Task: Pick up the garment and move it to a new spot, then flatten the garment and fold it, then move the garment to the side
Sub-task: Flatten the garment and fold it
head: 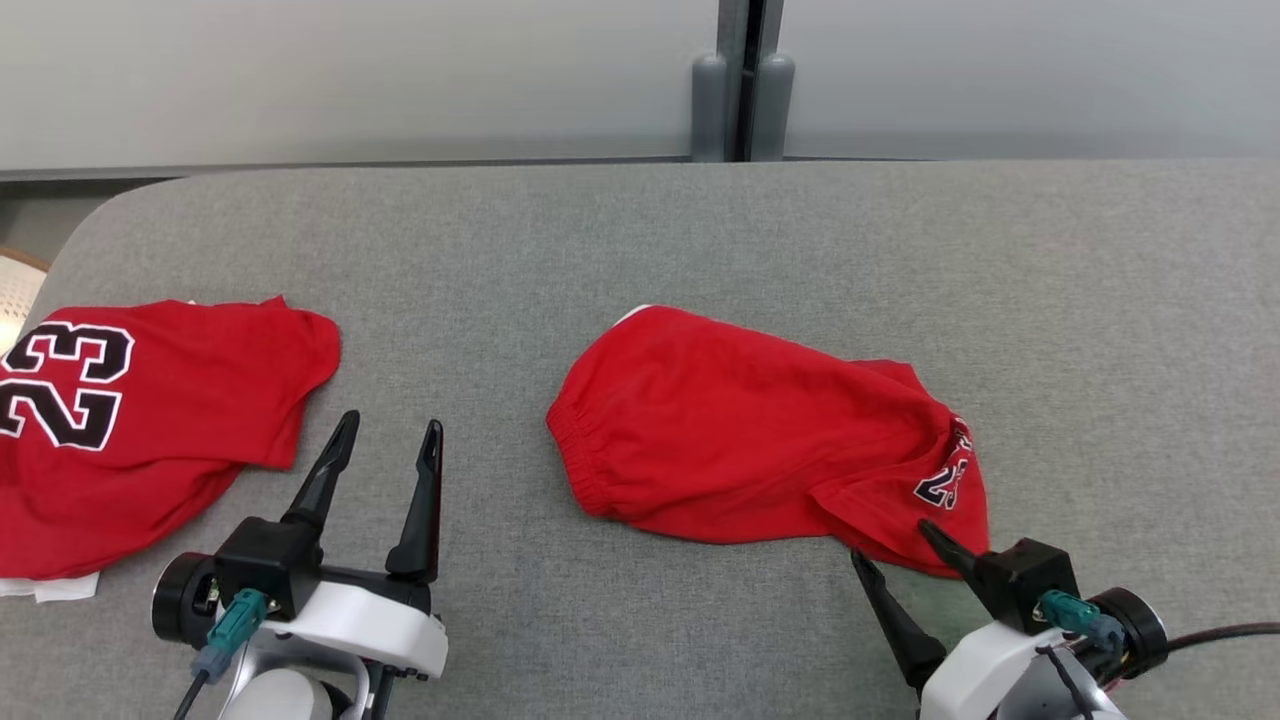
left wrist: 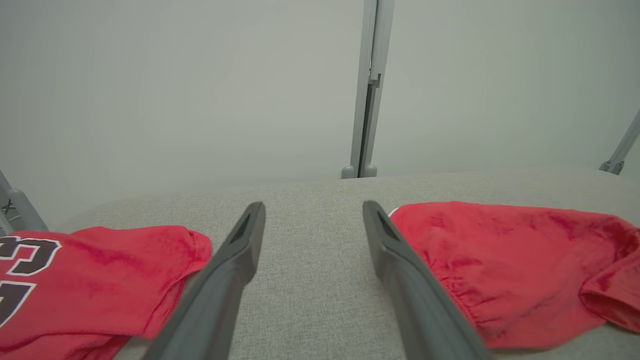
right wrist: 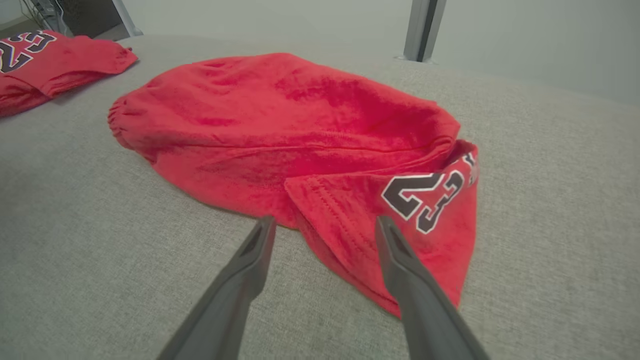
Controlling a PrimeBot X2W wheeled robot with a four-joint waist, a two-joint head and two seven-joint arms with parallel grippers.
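Lying rumpled at centre frame on the grey table point(head: 600, 230), the red shorts point(head: 740, 430) await lifting; flattening and folding appear undone. Left gripper point(head: 392, 420) and right gripper point(head: 888, 540) gape wide, both empty.

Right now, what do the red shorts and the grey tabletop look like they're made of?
Shorts: soft knit fabric, probably cotton jersey; matte, faintly fuzzy, stitched hem, gathered elastic waistband. Tabletop: seems covered in grey woven or felt-like cloth; fine matte texture, no shine.

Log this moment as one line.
left tool open, between jersey and shorts | right tool open, at shorts hem | shorts crumpled, ungrasped
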